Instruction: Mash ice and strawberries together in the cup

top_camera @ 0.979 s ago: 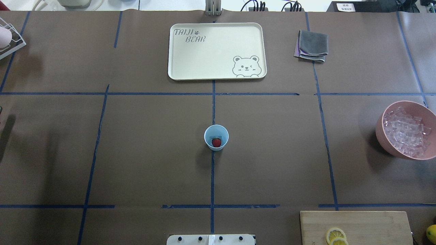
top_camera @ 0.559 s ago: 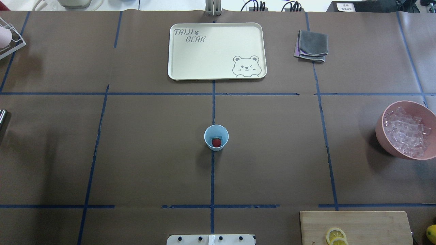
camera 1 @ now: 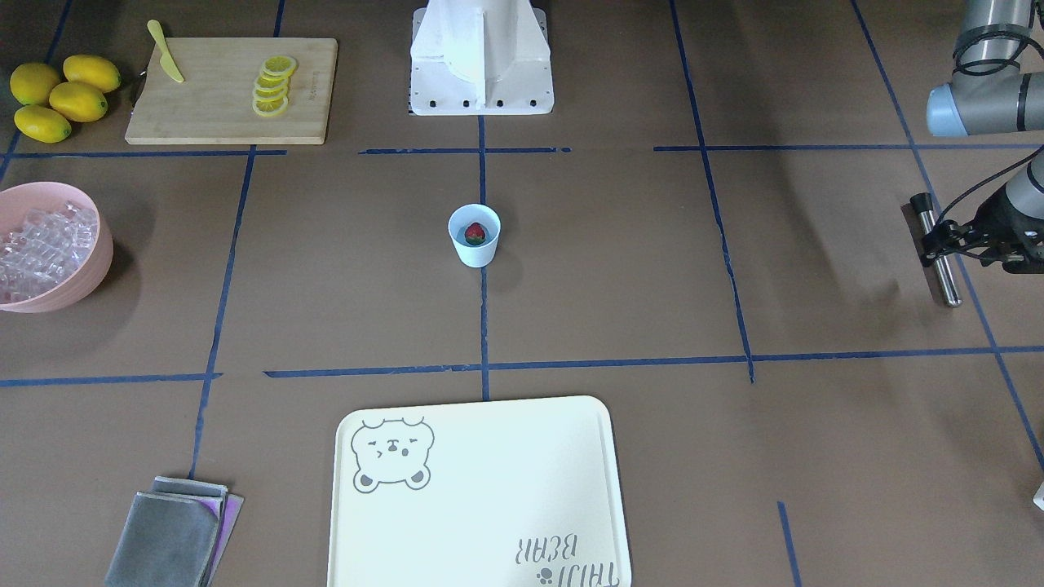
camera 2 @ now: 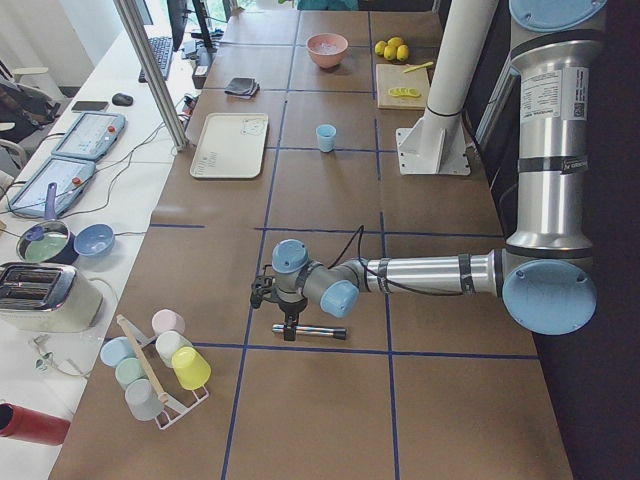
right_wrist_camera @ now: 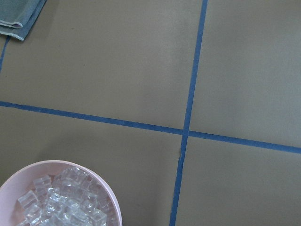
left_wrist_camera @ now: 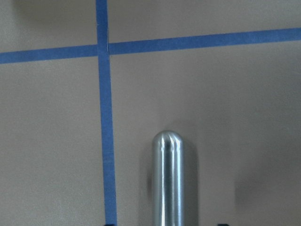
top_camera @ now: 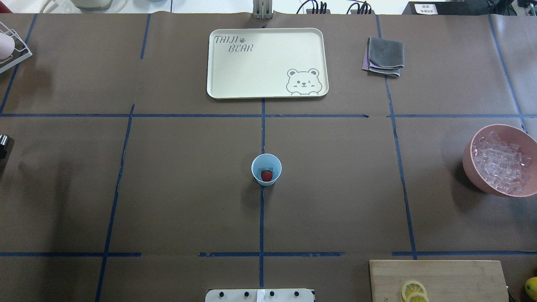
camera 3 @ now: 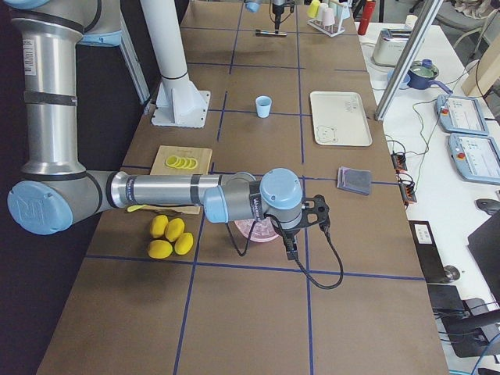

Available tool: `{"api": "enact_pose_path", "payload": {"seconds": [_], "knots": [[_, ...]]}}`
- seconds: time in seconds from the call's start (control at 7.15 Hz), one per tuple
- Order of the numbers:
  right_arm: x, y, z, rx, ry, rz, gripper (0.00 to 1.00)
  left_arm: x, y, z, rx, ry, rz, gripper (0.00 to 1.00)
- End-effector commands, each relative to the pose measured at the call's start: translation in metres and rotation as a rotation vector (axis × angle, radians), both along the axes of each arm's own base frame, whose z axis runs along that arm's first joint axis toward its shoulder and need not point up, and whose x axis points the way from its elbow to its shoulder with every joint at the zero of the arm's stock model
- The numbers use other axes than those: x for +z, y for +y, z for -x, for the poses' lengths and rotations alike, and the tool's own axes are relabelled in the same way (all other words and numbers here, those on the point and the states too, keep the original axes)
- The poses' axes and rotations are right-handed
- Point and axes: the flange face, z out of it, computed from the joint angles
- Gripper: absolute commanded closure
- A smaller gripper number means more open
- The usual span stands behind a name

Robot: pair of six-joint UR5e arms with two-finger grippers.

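The pale blue cup [top_camera: 266, 164] stands at the table's middle with one red strawberry [top_camera: 267, 175] inside; both also show in the front view, cup [camera 1: 474, 249] and berry [camera 1: 475, 234]. The ice [top_camera: 499, 163] fills a pink bowl [top_camera: 470, 167] at the right edge. My left gripper [camera 1: 934, 243] is far to the left of the cup, open above a metal rod [camera 1: 944, 281] lying on the table; the rod's tip shows in the left wrist view [left_wrist_camera: 168, 179]. My right gripper [camera 3: 291, 251] hangs high above the bowl; I cannot tell whether it is open.
A cream bear tray [top_camera: 267, 63] and a folded grey cloth [top_camera: 384, 56] lie at the far side. A cutting board [camera 1: 232, 90] with lemon slices, a yellow knife and whole lemons [camera 1: 57, 96] lie near the robot base [camera 1: 481, 57]. A cup rack [camera 2: 155, 365] stands at the left end.
The rod's tip has come slightly into the overhead view at the left edge. The cup, strawberry and bowl have not moved.
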Motion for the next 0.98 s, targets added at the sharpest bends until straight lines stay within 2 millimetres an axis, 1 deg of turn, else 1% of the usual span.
{"api": "enact_pose_path", "payload": {"seconds": [0.0,0.14,0.28,0.42,0.56,0.7,0.84], "knots": [[-0.001,-0.001,0.0,0.001,0.006,-0.003,0.01,-0.025,-0.007,0.03,0.067,0.025,-0.028,0.0],[0.001,0.0,0.0,0.001,0.006,0.0,0.01,-0.038,-0.015,0.077,0.09,-0.007,-0.042,0.0],[0.002,0.0,0.0,0.0,0.008,0.001,0.01,-0.054,-0.026,0.109,0.135,-0.029,-0.06,0.0],[0.003,0.0,0.0,0.0,0.007,0.005,0.01,-0.054,-0.031,0.138,0.134,-0.035,-0.064,0.0],[0.005,0.001,0.0,0.0,0.007,0.008,0.01,-0.049,-0.029,0.162,0.117,-0.029,-0.046,0.0],[0.006,0.001,0.0,0.0,0.007,0.011,0.01,-0.036,-0.024,0.176,0.113,0.021,-0.03,0.0],[0.006,0.001,0.0,0.0,0.003,0.015,0.01,-0.002,-0.014,0.189,0.074,0.125,0.043,0.0]]}}
